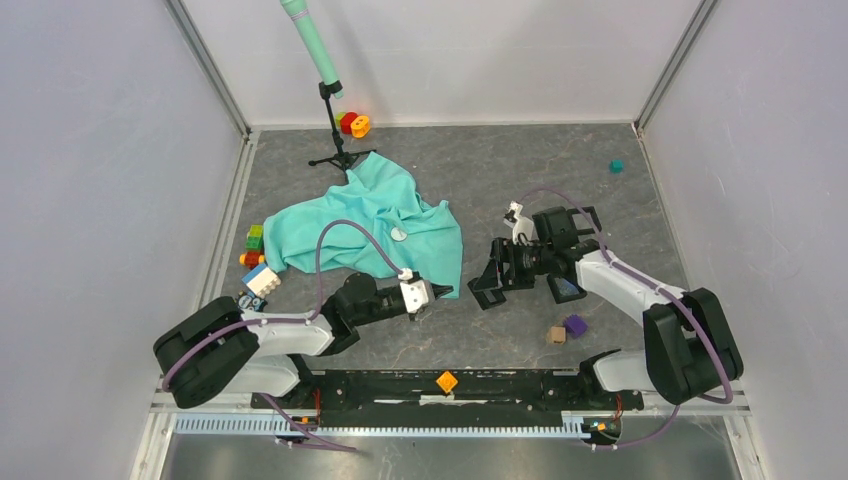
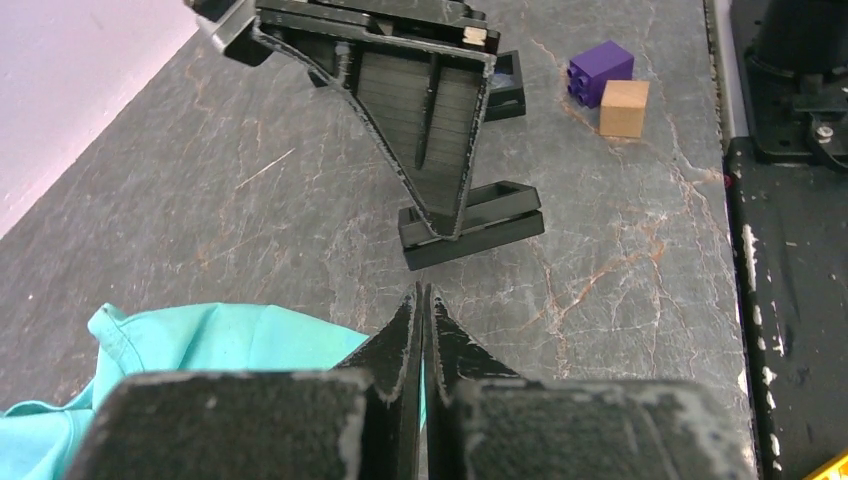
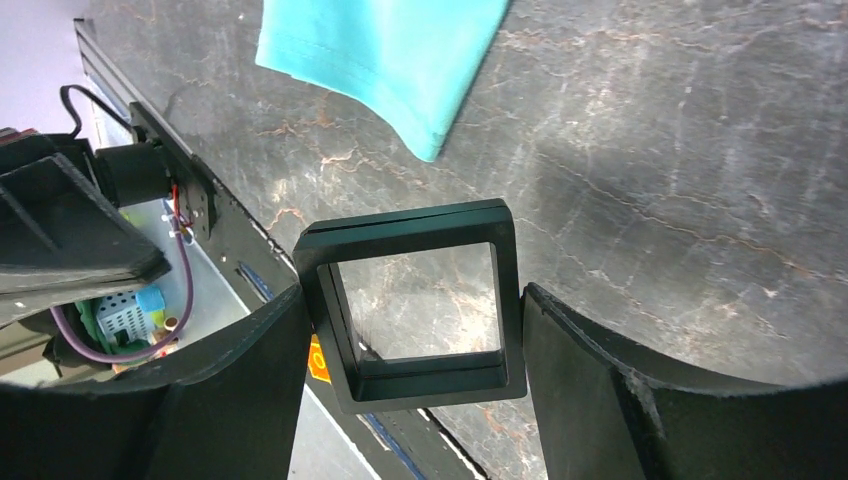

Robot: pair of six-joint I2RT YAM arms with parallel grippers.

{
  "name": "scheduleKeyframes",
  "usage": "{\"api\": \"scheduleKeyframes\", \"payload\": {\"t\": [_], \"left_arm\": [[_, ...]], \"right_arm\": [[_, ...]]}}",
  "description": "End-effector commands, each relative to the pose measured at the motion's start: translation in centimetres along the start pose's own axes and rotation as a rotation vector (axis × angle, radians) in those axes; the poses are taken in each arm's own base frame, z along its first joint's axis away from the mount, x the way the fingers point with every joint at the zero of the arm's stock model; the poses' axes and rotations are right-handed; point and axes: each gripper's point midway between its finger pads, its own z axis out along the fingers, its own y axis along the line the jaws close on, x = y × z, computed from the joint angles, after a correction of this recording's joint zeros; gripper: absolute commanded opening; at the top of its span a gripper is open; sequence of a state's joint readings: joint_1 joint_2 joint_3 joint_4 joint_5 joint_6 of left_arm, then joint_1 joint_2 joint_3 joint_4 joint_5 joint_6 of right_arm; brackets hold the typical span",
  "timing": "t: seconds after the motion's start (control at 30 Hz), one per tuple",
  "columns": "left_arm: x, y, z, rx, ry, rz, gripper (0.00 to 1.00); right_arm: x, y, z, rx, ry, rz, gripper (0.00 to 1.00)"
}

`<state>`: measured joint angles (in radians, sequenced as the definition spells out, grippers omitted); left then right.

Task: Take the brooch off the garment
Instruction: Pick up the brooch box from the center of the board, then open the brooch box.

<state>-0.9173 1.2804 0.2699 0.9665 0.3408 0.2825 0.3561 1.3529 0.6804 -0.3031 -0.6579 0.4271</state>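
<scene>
Left claw [image 1: 437,293] beside garment [image 1: 370,215] edge

Pale walls [image 1: 100,150] enclose a grey marbled tabletop [image 1: 560,170]; evenly lit.

- The shirt [image 1: 370,225] has a small pale round spot [image 1: 398,235] in the top view, too small to tell what it is.
- In the left wrist view only a corner of the shirt shows; the rest is cut by the picture's edges or hidden behind the left gripper [image 2: 421,292].
- In the right wrist view the top edge cuts the shirt.
- The green pole [image 1: 312,45] is cut by the top edge.
- A black frame [image 3: 410,225] sits between the fingers of the right gripper [image 3: 412,300]; whether they press it, I cannot tell.
</scene>
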Motion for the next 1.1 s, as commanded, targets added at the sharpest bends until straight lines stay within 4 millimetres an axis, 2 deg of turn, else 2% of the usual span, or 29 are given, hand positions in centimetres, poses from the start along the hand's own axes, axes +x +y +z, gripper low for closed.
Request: {"api": "scheduleKeyframes", "payload": {"t": [0.0,0.1,0.17,0.27,0.33,0.37,0.4,0.43,0.47,0.53,0.63,0.77,0.87,1.07], "left_arm": [[-1.3,-0.9,0.0,0.064,-0.067,0.150,0.02],[-0.8,0.1,-0.2,0.010,-0.032,0.136,0.02],[-0.5,2.1,-0.5,-0.119,0.009,0.050,0.02],[0.2,7.3,-2.5,-0.473,0.065,-0.148,0.02],[0.1,8.7,-3.5,-0.585,0.109,-0.245,0.04],[0.1,8.4,-3.4,-0.559,0.149,-0.255,0.12],[0.0,7.9,-3.1,-0.521,0.186,-0.265,0.33],[-0.1,7.4,-2.8,-0.500,0.206,-0.306,0.60],[-0.1,7.1,-2.5,-0.488,0.214,-0.351,0.71],[-0.5,6.1,-1.7,-0.436,0.208,-0.420,0.74],[-1.6,5.7,-0.9,-0.440,0.132,-0.576,0.78],[-4.3,5.1,0.2,-0.381,0.049,-0.707,0.85],[-5.9,4.5,0.9,-0.314,0.032,-0.741,0.85],[-6.0,4.4,1.6,-0.303,0.049,-0.784,0.86]], "right_arm": [[-0.5,2.0,-0.5,-0.065,-0.018,-0.032,0.63],[-0.9,1.5,-0.6,-0.023,-0.029,-0.044,0.63],[-1.4,1.0,-0.7,0.011,-0.041,-0.055,0.61],[-2.5,0.7,-0.8,0.050,-0.077,-0.065,0.60],[-3.1,0.5,-0.9,0.065,-0.101,-0.061,0.61],[-3.4,0.5,-0.8,0.070,-0.109,-0.058,0.61],[-3.5,0.8,-0.8,0.058,-0.111,-0.056,0.62],[-3.5,1.2,-0.7,0.034,-0.111,-0.055,0.62],[-3.7,1.6,-0.7,0.011,-0.115,-0.058,0.62],[-3.9,2.8,-0.8,-0.047,-0.127,-0.068,0.62],[-3.9,4.7,-1.3,-0.141,-0.138,-0.076,0.62],[-3.7,6.0,-2.0,-0.192,-0.141,-0.094,0.61],[-3.7,6.8,-2.6,-0.218,-0.149,-0.098,0.61],[-3.5,7.9,-3.4,-0.249,-0.166,-0.109,0.61]]}}
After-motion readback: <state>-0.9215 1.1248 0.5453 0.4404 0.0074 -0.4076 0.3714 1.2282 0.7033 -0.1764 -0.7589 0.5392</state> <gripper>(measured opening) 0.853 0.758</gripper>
